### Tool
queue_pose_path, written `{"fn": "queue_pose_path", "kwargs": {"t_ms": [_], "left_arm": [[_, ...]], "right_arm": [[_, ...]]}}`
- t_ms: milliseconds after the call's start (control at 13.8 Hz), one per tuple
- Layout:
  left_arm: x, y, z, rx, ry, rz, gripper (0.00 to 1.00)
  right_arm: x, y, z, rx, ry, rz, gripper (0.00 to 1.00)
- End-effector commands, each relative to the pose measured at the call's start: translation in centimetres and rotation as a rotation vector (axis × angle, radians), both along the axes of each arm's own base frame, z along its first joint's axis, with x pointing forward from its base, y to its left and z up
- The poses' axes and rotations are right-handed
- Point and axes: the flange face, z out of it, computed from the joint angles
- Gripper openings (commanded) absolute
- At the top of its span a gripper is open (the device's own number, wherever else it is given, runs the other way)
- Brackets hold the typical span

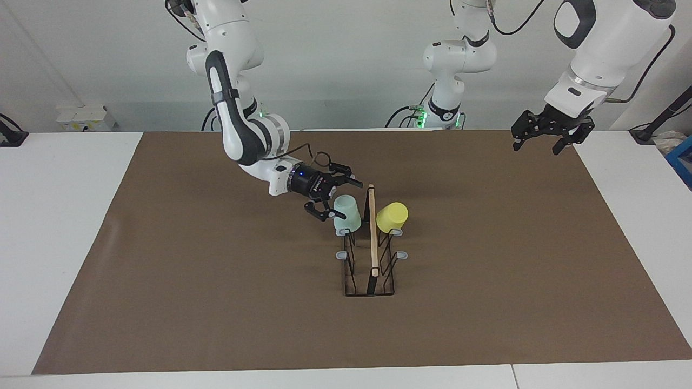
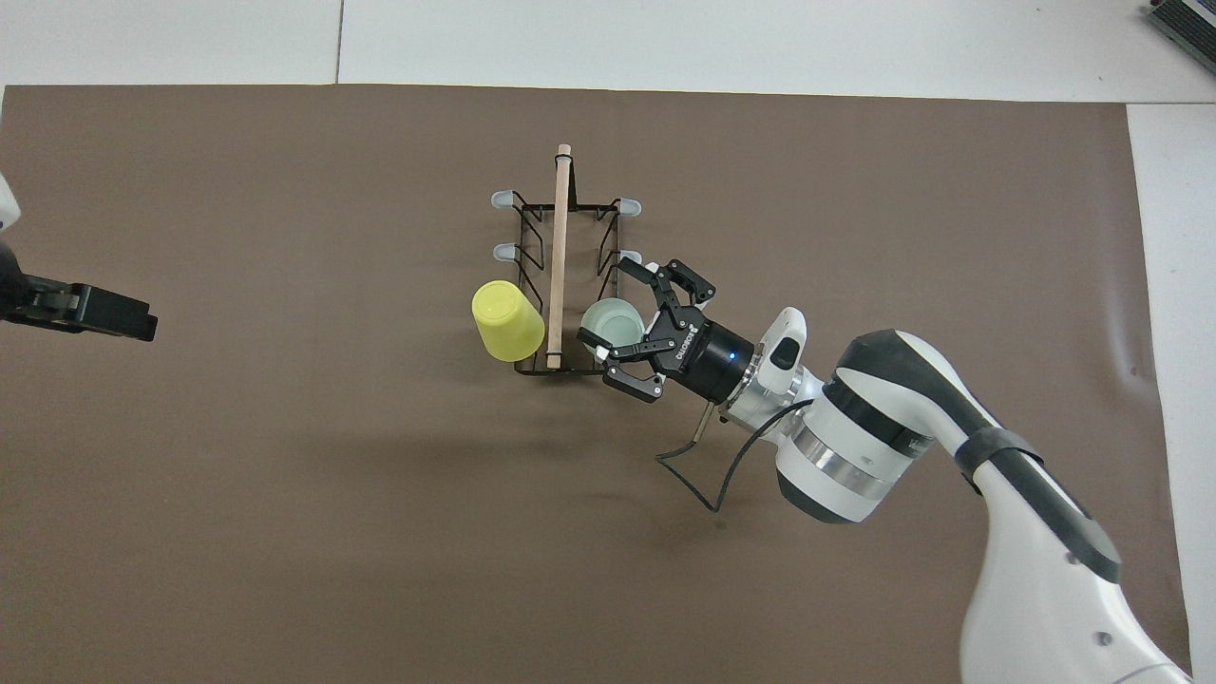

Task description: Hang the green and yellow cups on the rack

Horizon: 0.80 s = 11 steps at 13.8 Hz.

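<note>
The black wire rack (image 1: 373,237) with its wooden rod stands mid-table; it also shows in the overhead view (image 2: 559,256). The mint green cup (image 1: 346,213) hangs upside down on the rack's peg nearest the robots, on the right arm's side, and shows in the overhead view (image 2: 613,323). The yellow cup (image 1: 392,217) hangs tilted on the matching peg on the left arm's side (image 2: 508,320). My right gripper (image 1: 340,201) is open, its fingers spread at the green cup's top without gripping it (image 2: 619,306). My left gripper (image 1: 551,139) is open and waits raised over its end of the table.
A brown mat (image 1: 216,281) covers the table. The rack's other grey-tipped pegs (image 1: 341,254) are bare. The right arm's cable (image 2: 698,480) loops over the mat near its wrist.
</note>
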Motion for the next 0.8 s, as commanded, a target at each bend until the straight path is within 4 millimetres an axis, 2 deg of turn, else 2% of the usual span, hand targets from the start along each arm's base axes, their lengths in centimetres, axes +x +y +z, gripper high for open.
{"fn": "queue_pose_path", "kwargs": {"t_ms": [0,145,291,509,727], "left_arm": [[0.2,0.1,0.2,-0.007,0.004,-0.005,1.0],[0.1,0.2,-0.1,-0.007,0.008,-0.01,1.0],[-0.2,0.3,-0.1,-0.006,0.019,0.0,1.0],[-0.2,0.0,-0.2,-0.006,0.019,-0.006,1.0],[-0.2,0.2,-0.2,-0.007,0.018,-0.004,1.0]], "right_arm": [[1.4,-1.5,4.7,-0.075,-0.001,0.067,1.0],[4.1,-4.9,7.8,-0.22,-0.101,0.144,1.0],[5.4,-7.5,11.8,-0.363,-0.119,0.242,1.0],[5.1,-10.1,16.5,-0.513,-0.053,0.343,1.0],[3.8,-13.1,18.9,-0.583,0.085,0.469,1.0]]}}
